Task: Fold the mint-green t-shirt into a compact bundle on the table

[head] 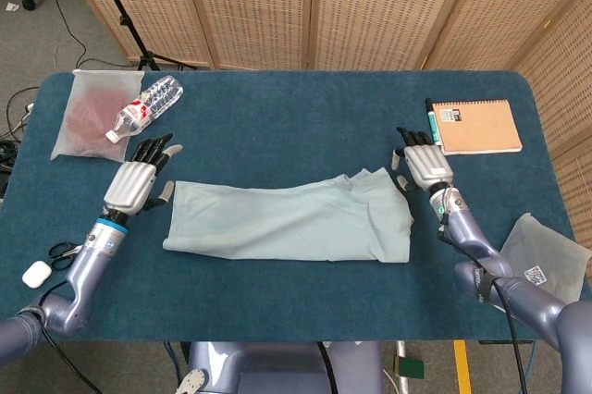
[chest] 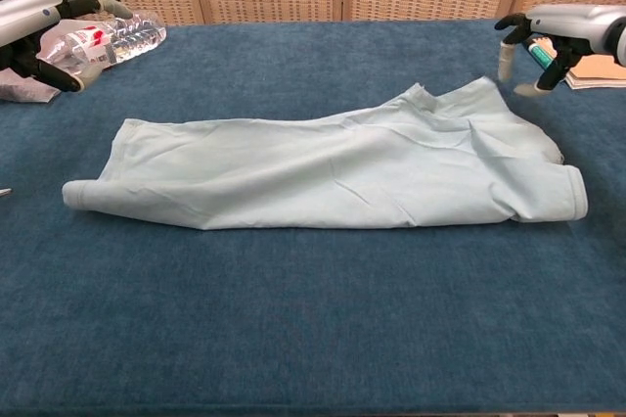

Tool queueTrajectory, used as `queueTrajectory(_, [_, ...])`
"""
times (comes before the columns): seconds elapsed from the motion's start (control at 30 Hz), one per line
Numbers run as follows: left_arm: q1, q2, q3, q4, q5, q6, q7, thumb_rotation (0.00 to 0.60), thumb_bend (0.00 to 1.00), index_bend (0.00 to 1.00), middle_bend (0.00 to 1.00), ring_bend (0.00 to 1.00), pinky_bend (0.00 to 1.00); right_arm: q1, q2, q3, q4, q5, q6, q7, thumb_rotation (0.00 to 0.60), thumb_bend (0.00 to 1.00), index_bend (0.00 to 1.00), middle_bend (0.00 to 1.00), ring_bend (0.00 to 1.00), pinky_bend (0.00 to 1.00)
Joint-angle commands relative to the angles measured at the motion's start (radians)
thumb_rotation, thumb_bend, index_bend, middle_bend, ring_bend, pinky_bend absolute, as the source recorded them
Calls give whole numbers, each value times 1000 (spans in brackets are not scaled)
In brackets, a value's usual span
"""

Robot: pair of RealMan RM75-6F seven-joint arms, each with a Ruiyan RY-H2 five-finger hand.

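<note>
A mint-green shirt (head: 291, 220) lies folded into a long horizontal band in the middle of a blue-covered table (head: 305, 116), its collar end bunched toward the robot's right. From the chest camera the shirt (chest: 333, 172) shows soft creases and a rolled edge at each end.

The left hand (head: 139, 177) hovers just beside the shirt's left end, fingers spread and holding nothing; no fingertip touches the cloth. In the chest view the same hand (chest: 54, 40) sits raised off the table surface, well back from the shirt. The right hand (head: 421, 161) hangs just beside the shirt's right end, fingers apart and likewise empty; the chest view shows it (chest: 543, 45) lifted above the cloth's far corner, fingertips pointing down.

Beyond the shirt's left end, near the left hand, lie a clear water bottle (head: 146, 107) and a plastic bag (head: 92, 116) of reddish contents. Beyond the right end rest a tan spiral notebook (head: 479, 126) with a marker (head: 431, 116) along its edge. A white earbud case (head: 36, 274) and scissors (head: 63, 250) sit near the left forearm, at the table's near edge; a grey pouch (head: 544, 251) lies near the right forearm.
</note>
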Motion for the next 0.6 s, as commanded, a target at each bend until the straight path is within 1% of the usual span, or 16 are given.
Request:
queueTrajectory(0.03, [5, 14, 0, -23, -2, 3, 15, 600, 522, 0, 0, 0, 0, -12, -13, 8, 2, 19, 38, -33, 600, 0, 0, 0, 0, 0])
queueTrajectory(0.2, [9, 22, 2, -38, -4, 4, 25, 600, 522, 0, 0, 0, 0, -30, 13, 16, -61, 10, 72, -24, 600, 0, 0, 0, 0, 0])
queueTrajectory(0.37, [11, 28, -2, -39, -23, -3, 46, 600, 521, 0, 0, 0, 0, -73, 72, 35, -161, -29, 176, 17, 600, 0, 0, 0, 0, 0])
queueTrajectory(0.6, [13, 40, -1, -37, -46, -23, 79, 600, 515, 0, 0, 0, 0, -140, 157, 28, -282, -85, 295, 37, 600, 0, 0, 0, 0, 0])
